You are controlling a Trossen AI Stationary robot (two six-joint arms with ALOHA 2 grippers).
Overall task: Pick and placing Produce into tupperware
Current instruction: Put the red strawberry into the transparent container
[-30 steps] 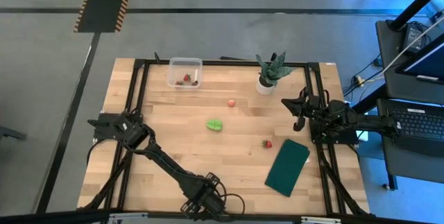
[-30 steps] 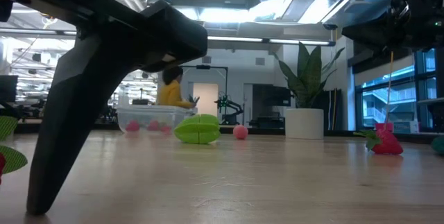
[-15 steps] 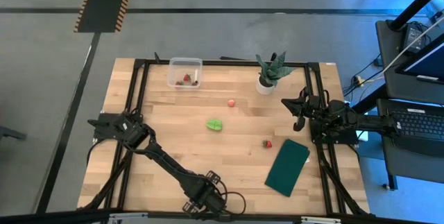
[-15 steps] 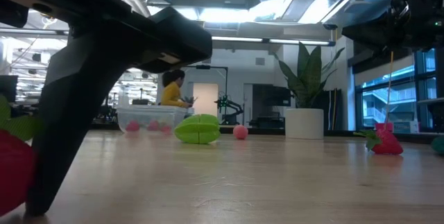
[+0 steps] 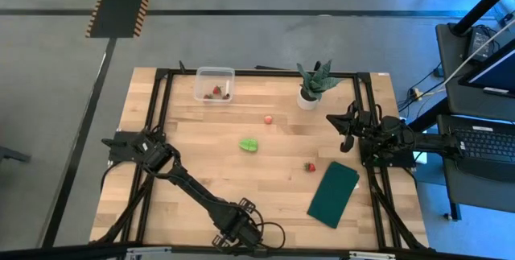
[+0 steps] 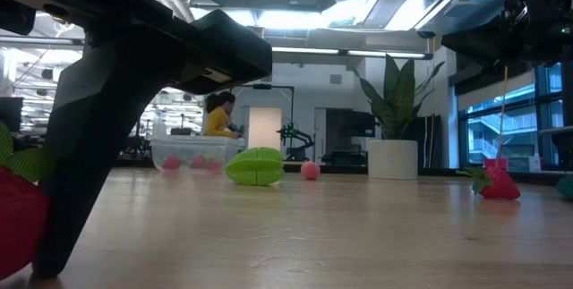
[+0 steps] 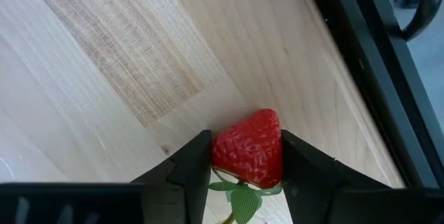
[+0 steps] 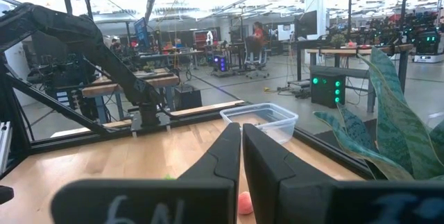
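My left gripper [image 7: 244,139] is at the table's near edge [image 5: 241,229], fingers pointing down, shut on a red strawberry [image 7: 248,148], which also shows at the low view's left border [image 6: 18,226]. The clear tupperware [image 5: 214,84] stands at the far edge with strawberries in it. A pink round fruit [image 5: 267,119], a green lumpy piece [image 5: 249,144] and another strawberry [image 5: 309,166] lie on the wood. My right gripper [image 5: 346,139] waits shut by the right edge, its fingers together [image 8: 241,151]. My left gripper pinches the strawberry between its two fingers, one finger [image 7: 198,158] on each side of the red body [image 7: 223,151]. The fingers come from above, pointing down. The leafy cap [image 7: 239,197] faces back toward the wrist. Whether the fruit is clear of the wood I cannot tell.
A spiky plant in a white pot [image 5: 312,83] stands at the far right. A flat dark green rectangle [image 5: 333,193] lies near the right edge. A black frame rail [image 5: 241,72] runs around the tabletop. A person in yellow [image 6: 218,114] is in the room behind.
Between one second and half a second ago my left gripper shifted slightly, and the strawberry between its fingers came further into the low view from the picture's left border. Since then my left gripper has closed on the strawberry.
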